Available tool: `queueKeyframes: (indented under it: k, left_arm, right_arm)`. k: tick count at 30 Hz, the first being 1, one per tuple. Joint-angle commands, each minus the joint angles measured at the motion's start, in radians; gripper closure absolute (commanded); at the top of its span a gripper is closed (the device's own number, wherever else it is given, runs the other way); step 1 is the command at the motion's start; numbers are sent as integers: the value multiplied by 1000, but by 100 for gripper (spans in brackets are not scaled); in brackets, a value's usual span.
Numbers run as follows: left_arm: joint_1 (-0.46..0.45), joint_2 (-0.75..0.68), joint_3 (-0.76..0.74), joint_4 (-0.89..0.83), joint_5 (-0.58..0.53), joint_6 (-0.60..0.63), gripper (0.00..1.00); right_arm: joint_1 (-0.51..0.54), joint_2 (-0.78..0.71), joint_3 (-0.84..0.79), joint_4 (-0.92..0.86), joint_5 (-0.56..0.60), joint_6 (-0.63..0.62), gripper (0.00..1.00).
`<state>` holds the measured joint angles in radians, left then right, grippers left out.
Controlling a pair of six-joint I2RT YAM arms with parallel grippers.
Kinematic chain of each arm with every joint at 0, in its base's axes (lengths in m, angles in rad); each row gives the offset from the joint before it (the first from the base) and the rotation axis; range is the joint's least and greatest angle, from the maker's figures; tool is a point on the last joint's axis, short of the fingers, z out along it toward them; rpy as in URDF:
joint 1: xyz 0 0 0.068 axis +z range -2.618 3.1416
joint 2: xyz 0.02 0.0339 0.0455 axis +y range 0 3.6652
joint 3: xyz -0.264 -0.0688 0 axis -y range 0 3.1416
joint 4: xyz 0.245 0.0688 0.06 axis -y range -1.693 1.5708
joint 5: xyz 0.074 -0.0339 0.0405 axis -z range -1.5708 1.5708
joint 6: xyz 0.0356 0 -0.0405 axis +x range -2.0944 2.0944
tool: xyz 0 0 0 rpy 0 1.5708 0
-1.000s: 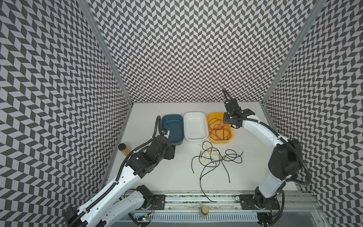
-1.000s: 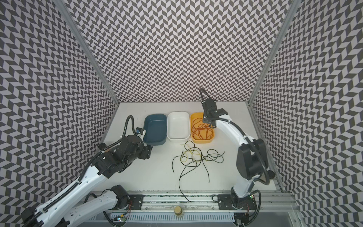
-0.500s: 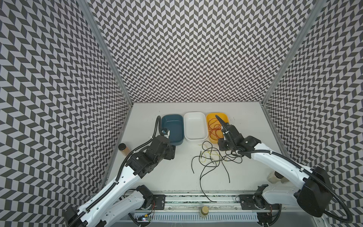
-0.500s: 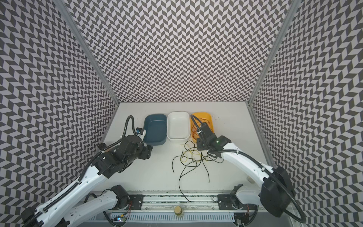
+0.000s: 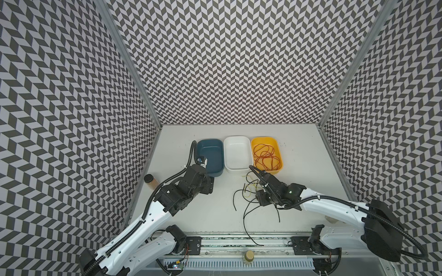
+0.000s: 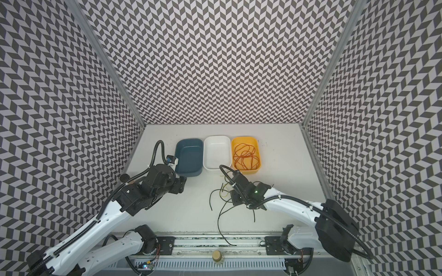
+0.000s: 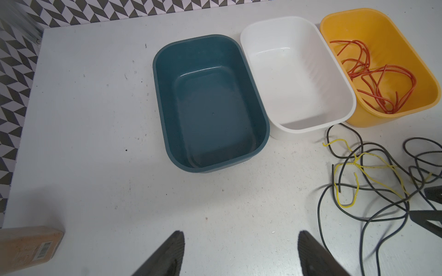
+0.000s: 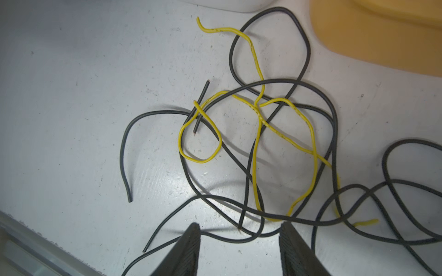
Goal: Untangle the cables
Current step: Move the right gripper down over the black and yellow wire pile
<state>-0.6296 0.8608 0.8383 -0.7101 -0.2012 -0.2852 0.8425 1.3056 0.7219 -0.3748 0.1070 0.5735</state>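
Cable tangle before 3 trays, coiled cable in rightmost tray

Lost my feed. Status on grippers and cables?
Left gripper open, empty. Right gripper open, low over black-yellow tangle. Orange cable in yellow tray. Nothing blocking.

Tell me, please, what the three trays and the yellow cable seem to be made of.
The blue tray, the white tray and the yellow tray: probably moulded plastic, smooth, slightly glossy; soft highlights lie on their rounded walls.
The yellow cable: likely wire in plastic insulation, smooth, faint sheen; it holds bent loops.
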Motion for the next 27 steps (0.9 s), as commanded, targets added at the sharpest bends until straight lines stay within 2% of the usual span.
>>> queueKeyframes:
  k: [1,7,13,20,27]
  left_arm:
    - [-5,0,-4,-2,-12,8,23]
    - [-7,5,-5,-2,-14,8,23]
    - [-7,6,-6,-2,-15,8,23]
    - [-9,12,-4,-2,-15,9,23]
    - [-9,9,-5,-3,-18,9,23]
  right_arm:
    - [6,38,-7,61,0,27,46]
    - [5,166,35,22,37,26,46]
    - [4,226,58,35,37,23,49]
    - [4,185,52,105,-32,15,72]
    - [4,214,78,132,-104,0,89]
